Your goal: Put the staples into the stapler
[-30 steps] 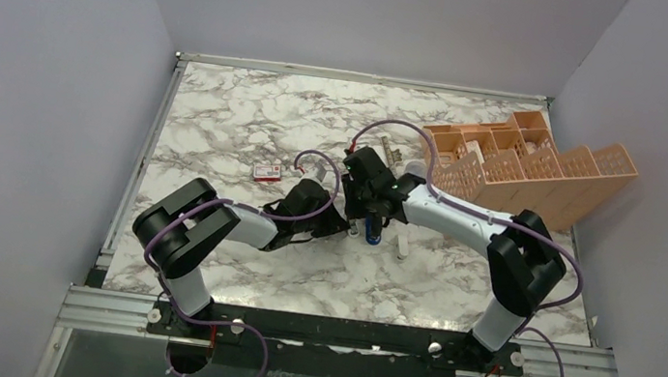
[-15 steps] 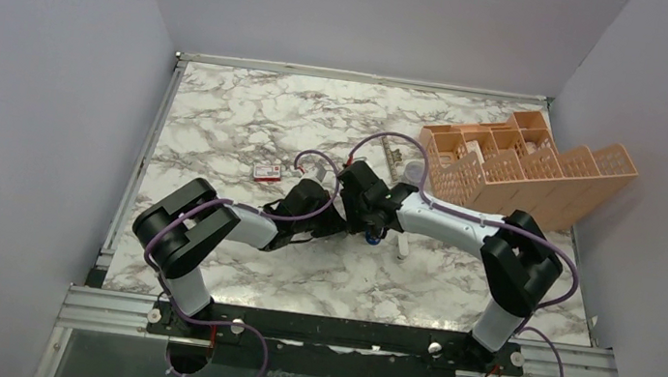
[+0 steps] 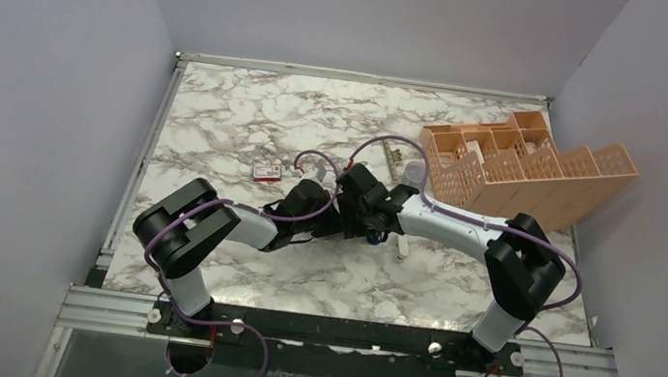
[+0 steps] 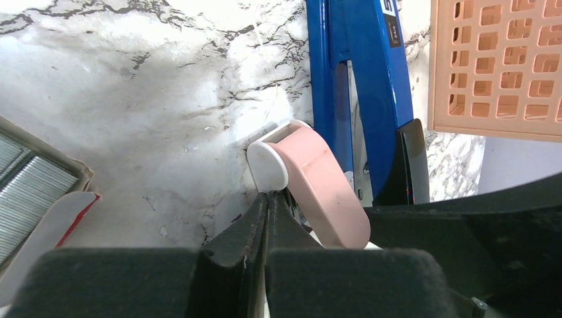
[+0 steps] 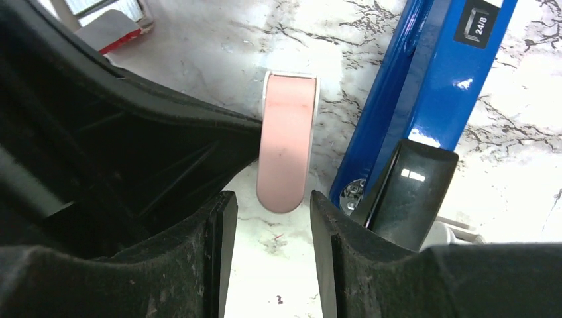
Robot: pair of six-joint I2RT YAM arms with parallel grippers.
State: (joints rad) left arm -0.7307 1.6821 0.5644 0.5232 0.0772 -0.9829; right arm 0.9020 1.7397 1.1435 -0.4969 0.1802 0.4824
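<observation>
The blue stapler (image 4: 361,86) lies open on the marble, its black end (image 5: 411,185) near my right fingers; in the top view my right wrist hides it. The staples (image 4: 26,192) sit as grey strips in their tray at the left edge, beside a red-and-white flap (image 4: 56,222). The red-and-white box (image 3: 266,172) lies left of both grippers. My left gripper (image 4: 268,199) is shut, with nothing visible between its tips, which touch a pink-and-white block (image 4: 311,185). My right gripper (image 5: 268,212) is open, and the block's (image 5: 288,139) rounded end sits just ahead of its gap.
An orange lattice organiser (image 3: 528,165) stands at the back right and shows in the left wrist view (image 4: 497,66). A small white piece (image 3: 403,246) lies right of the grippers and a metal item (image 3: 395,162) behind them. The two grippers (image 3: 346,217) are close together.
My right gripper has moved toward the front of the table, covering the stapler in the top view. The left arm has barely moved.
</observation>
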